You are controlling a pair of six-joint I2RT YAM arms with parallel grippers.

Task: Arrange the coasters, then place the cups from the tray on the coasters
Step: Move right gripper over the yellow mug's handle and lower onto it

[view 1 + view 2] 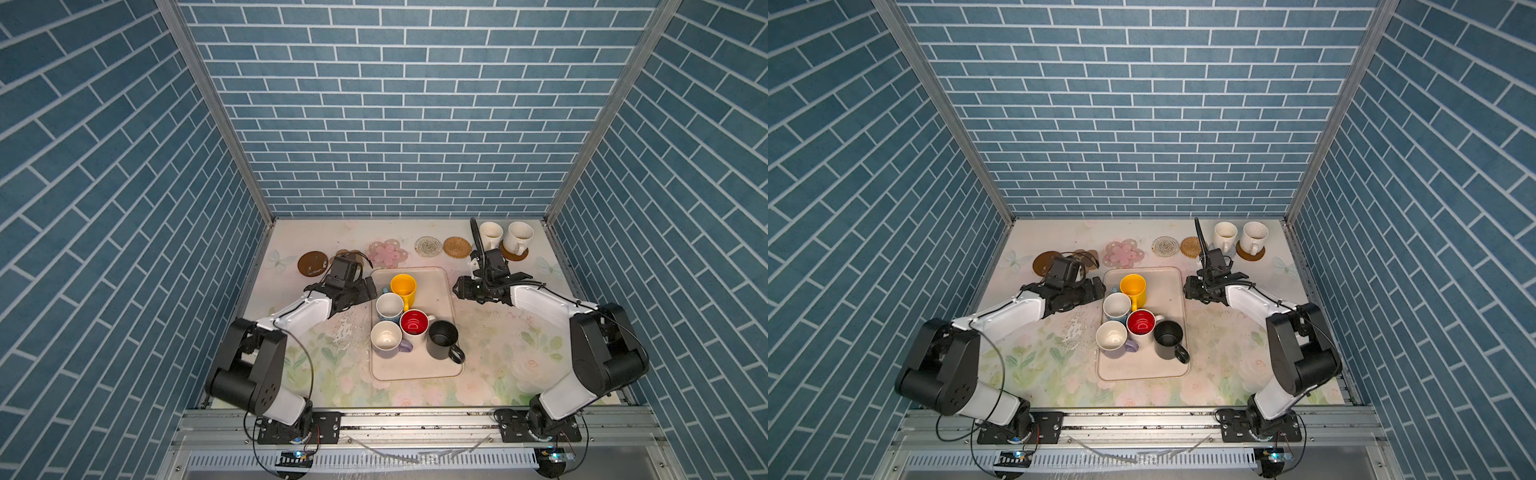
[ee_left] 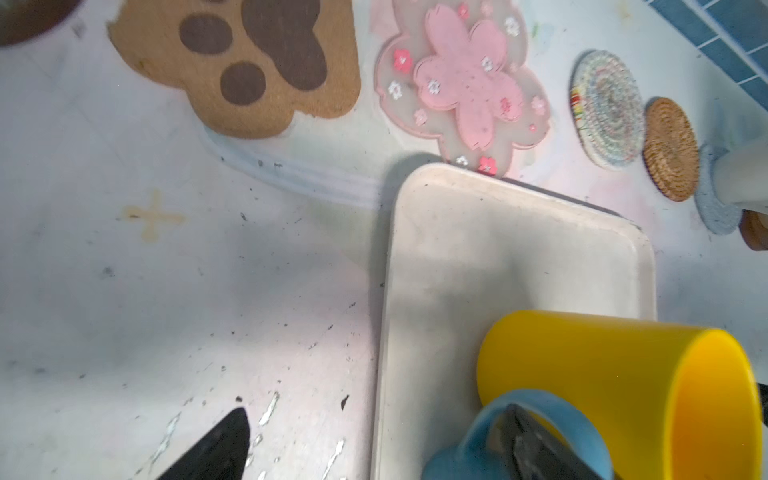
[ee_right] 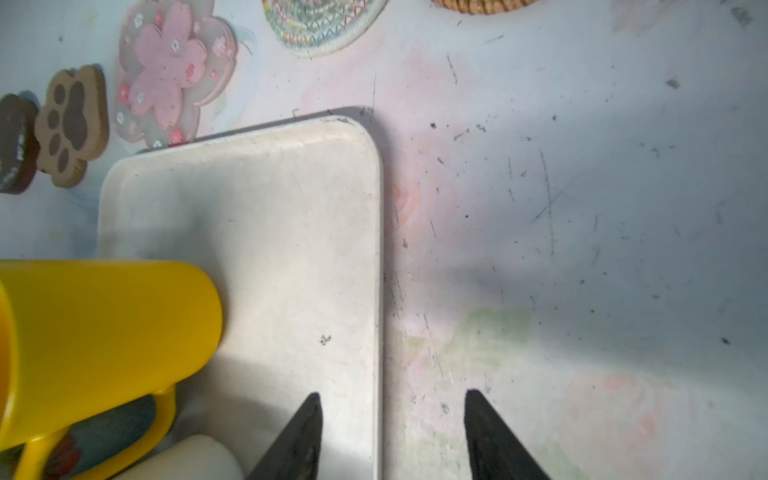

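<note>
Firstly, the left end effector (image 2: 376, 409) hangs open, one finger (image 2: 540, 449) just left of the light blue mug's (image 2: 457, 457) handle on the cream tray (image 1: 440, 291). The right end effector (image 3: 391, 394), open and empty, straddles the tray's right rim; two cream-white mugs (image 1: 490, 235) stand back right.

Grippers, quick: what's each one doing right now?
Left gripper: open, one finger just left of the light blue mug's handle, gripping nothing.
Right gripper: open, empty, straddling the tray rim.
</note>
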